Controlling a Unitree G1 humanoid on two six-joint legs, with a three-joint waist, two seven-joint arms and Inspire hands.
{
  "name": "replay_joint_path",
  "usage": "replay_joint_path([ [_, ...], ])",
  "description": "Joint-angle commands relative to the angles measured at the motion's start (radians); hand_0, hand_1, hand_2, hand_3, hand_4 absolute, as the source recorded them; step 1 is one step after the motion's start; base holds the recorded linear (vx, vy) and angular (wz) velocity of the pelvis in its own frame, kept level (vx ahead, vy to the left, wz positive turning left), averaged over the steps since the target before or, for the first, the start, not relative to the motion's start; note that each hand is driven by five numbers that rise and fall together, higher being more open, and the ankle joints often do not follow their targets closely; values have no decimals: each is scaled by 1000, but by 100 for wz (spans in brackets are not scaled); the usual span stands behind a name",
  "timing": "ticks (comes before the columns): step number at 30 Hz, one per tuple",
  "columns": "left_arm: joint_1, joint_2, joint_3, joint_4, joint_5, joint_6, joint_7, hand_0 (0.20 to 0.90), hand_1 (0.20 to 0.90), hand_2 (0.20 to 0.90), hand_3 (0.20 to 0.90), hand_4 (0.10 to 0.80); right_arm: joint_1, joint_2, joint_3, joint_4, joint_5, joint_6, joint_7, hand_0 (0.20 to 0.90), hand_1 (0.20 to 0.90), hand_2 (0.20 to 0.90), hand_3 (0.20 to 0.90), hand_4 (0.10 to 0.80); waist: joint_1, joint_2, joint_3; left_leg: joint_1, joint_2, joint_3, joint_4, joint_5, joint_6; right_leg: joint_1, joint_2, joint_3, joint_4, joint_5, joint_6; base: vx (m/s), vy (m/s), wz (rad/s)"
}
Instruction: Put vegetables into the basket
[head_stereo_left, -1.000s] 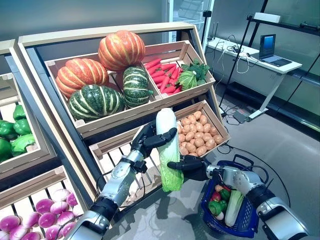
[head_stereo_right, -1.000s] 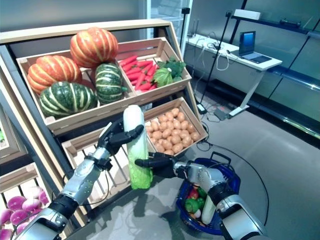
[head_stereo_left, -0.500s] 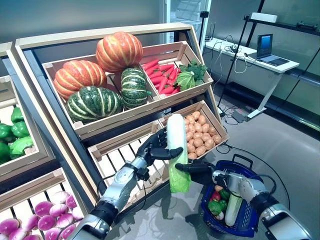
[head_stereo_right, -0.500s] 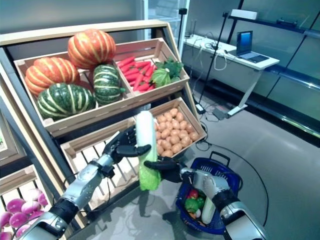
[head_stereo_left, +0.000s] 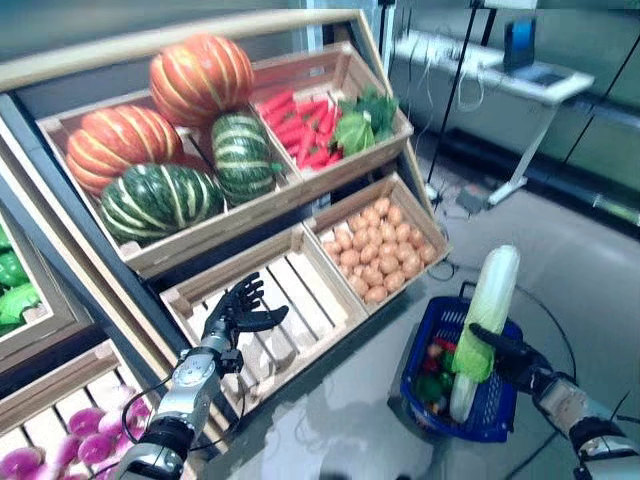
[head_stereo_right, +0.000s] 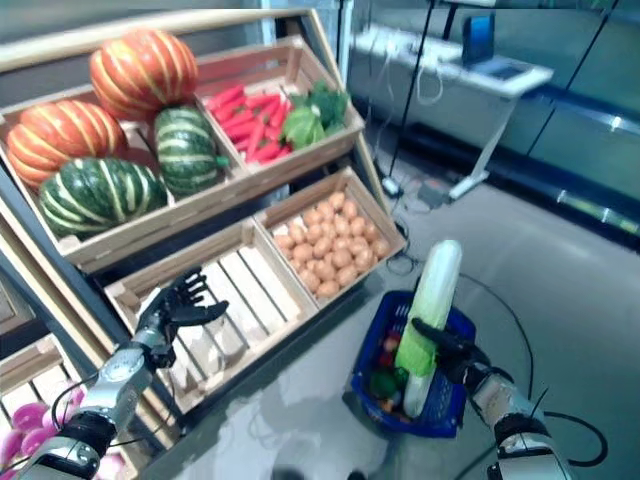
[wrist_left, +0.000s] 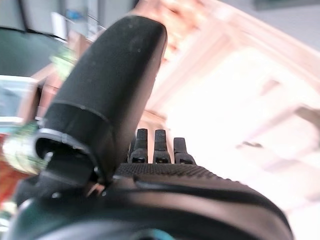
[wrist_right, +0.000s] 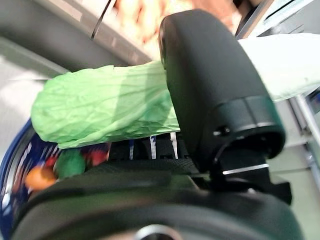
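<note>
At lower right of the frame, our right robot hand (head_stereo_left: 505, 355) is clamped low on the upright cabbage (head_stereo_left: 489, 305) above the basket (head_stereo_left: 432, 407), left robot hand (head_stereo_left: 238, 312) spread empty at the crate (head_stereo_left: 310, 290); we judge the top-heavy cabbage may tip out past the rim.

A slanted wooden shelf (head_stereo_left: 215, 25) carries crates: pumpkins (head_stereo_left: 160, 150) upper left, red carrots (head_stereo_left: 305, 125) with leafy greens (head_stereo_left: 355, 125) upper right, potatoes (head_stereo_left: 380, 250) lower right, an empty slatted crate (head_stereo_left: 285, 300) beside them. A blue basket (head_stereo_left: 440, 395) stands on the grey floor (head_stereo_left: 330, 430).
</note>
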Motion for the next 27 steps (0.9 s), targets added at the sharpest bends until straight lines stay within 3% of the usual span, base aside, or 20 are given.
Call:
replay_joint_path([
  [1,-153,81,14,-48,-32,-158,30,900,900,900,900,800,-170,-44,-26,14,44,-148,-27,300,300,300,300,400,-8,-25,109,-185,20,7,327,-167,50,-98,-59,17,351,-228,-74,-244,-10,6],
  [5,-178,90,-12,-91,-51,-159,31,900,900,900,900,800,-206,-79,-24,39,18,-169,-67,300,300,300,300,400,-4,-16,172,-329,36,-12,521,-254,68,-237,-106,26,570,-303,-89,-131,-10,13],
  [11,-231,95,-69,-190,-121,-176,4,900,900,900,900,800,-342,-155,12,101,-23,-142,-113,300,300,300,300,400,15,10,240,-559,16,-41,813,-377,101,-489,-199,53,914,-417,-99,-124,6,15],
  [21,-261,83,-72,-327,-184,-239,42,900,900,900,900,800,-472,-173,36,100,-24,-141,-216,300,300,300,300,400,15,53,300,-806,19,-69,1089,-473,99,-758,-225,126,1173,-503,-114,-95,-5,10],
  [22,-263,83,-72,-332,-186,-241,44,900,900,900,900,800,-481,-174,38,103,-24,-138,-224,420,420,420,420,480,15,55,300,-821,19,-70,1105,-478,99,-774,-224,131,1187,-509,-115,-90,-17,5],
  [23,-270,82,-75,-346,-181,-244,52,900,900,900,900,800,-502,-179,39,109,-22,-124,-254,900,900,900,900,800,14,61,304,-851,21,-73,1139,-489,97,-804,-223,138,1217,-521,-119,-73,-16,3],
  [27,-280,86,-84,-365,-163,-254,65,900,900,900,900,800,-532,-182,40,119,-13,-133,-278,900,900,900,900,800,12,68,305,-910,22,-85,1209,-510,96,-865,-211,157,1288,-550,-128,-58,-26,3],
])
